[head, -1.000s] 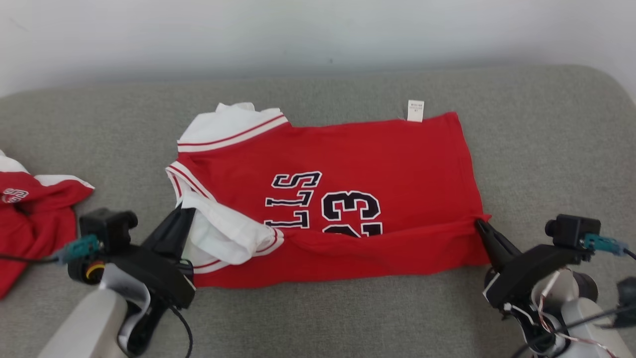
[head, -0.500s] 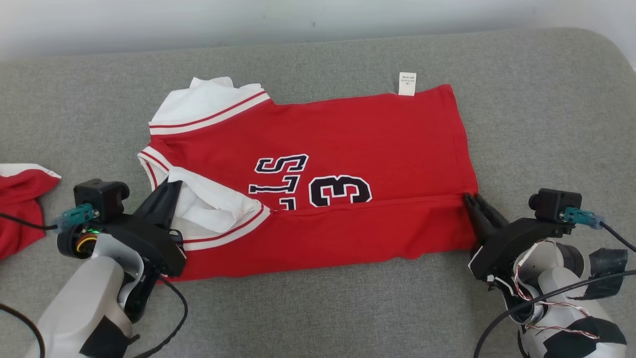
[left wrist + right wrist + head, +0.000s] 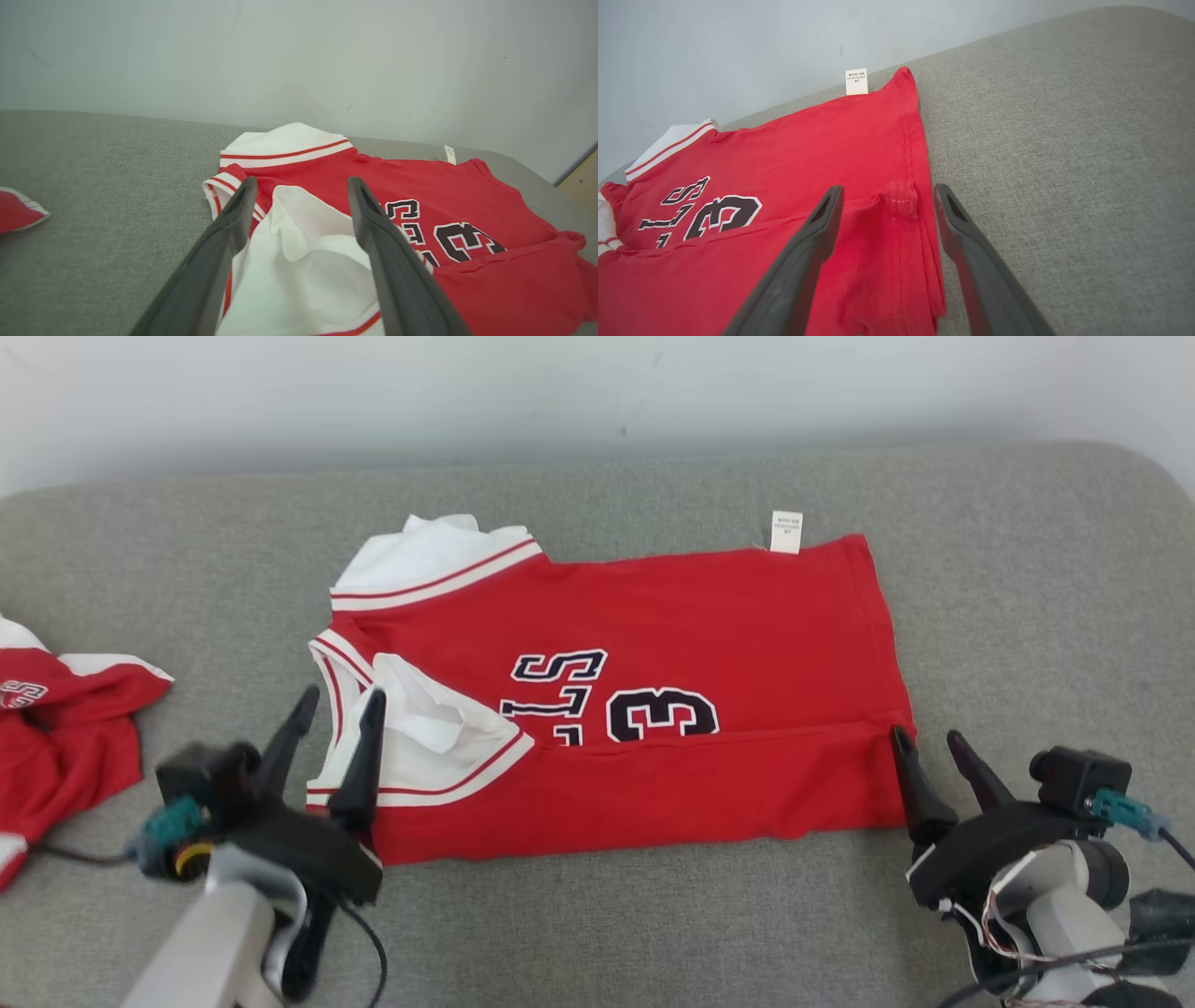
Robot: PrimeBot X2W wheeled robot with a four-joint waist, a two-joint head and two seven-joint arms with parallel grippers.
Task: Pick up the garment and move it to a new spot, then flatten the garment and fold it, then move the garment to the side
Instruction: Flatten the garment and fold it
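Observation:
The garment [image 3: 709,616] is a red jersey with white sleeves and black lettering, lying sideways on the grey cushion with its near long edge folded up over the lettering. My left gripper [image 3: 341,700] stands open over the white sleeve [image 3: 299,252] at the jersey's left end, nothing gripped between its fingers [image 3: 219,261]. My right gripper [image 3: 929,737] stands open at the folded hem corner [image 3: 899,198] on the right, and the cloth lies loose between its fingers [image 3: 971,252].
A second red and white garment [image 3: 56,747] lies crumpled at the far left of the cushion [image 3: 1027,597]. A pale wall [image 3: 597,392] runs behind the cushion's far edge. Bare grey cushion extends in front of the jersey and to its right.
Both grippers went from shut on the jersey's near edge to open, letting go of the folded cloth. The head camera has shifted between frames.

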